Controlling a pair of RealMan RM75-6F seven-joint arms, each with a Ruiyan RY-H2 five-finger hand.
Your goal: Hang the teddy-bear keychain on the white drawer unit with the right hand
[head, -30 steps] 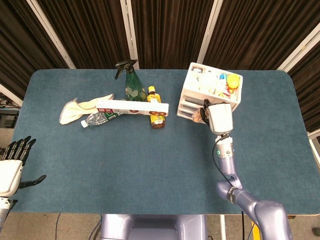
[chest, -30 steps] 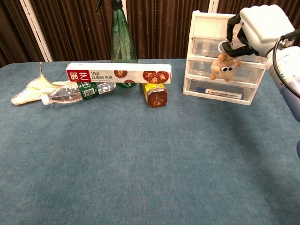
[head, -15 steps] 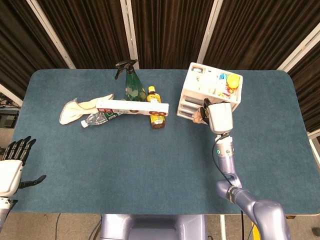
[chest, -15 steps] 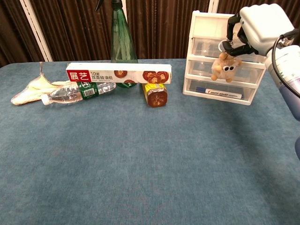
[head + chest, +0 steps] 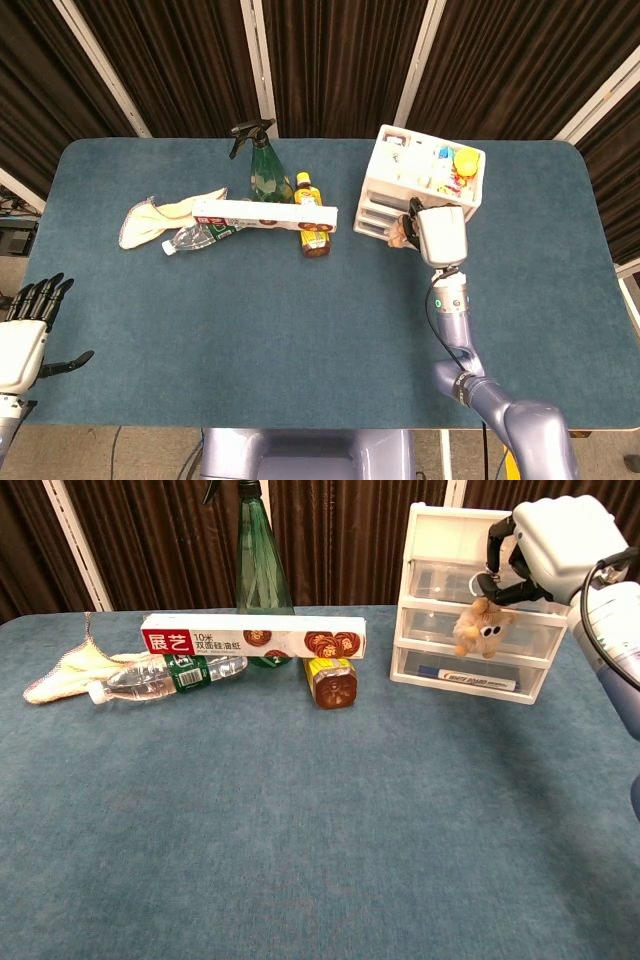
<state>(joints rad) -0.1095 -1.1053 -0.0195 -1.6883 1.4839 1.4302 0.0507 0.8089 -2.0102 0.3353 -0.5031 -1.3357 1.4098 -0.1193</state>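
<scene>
Right hand [image 5: 545, 542], white-shelled with dark fingers, is raised at the front of the white plastic three-drawer unit [image 5: 440, 600], fingers pinched on the white ring of the small tan plush teddy-bear keychain [image 5: 478, 627]. Bear dangles below the fingers, level with the middle drawer front; contact with the drawer cannot be judged. Left hand [image 5: 22, 342] sits off the table's near-left corner, fingers spread, holding nothing. On the blue cloth table [image 5: 300, 830]: green spray bottle [image 5: 258, 555], long white foil box [image 5: 255, 637], clear plastic bottle [image 5: 165, 678], amber sauce bottle [image 5: 331, 680], cream rag [image 5: 70, 667].
</scene>
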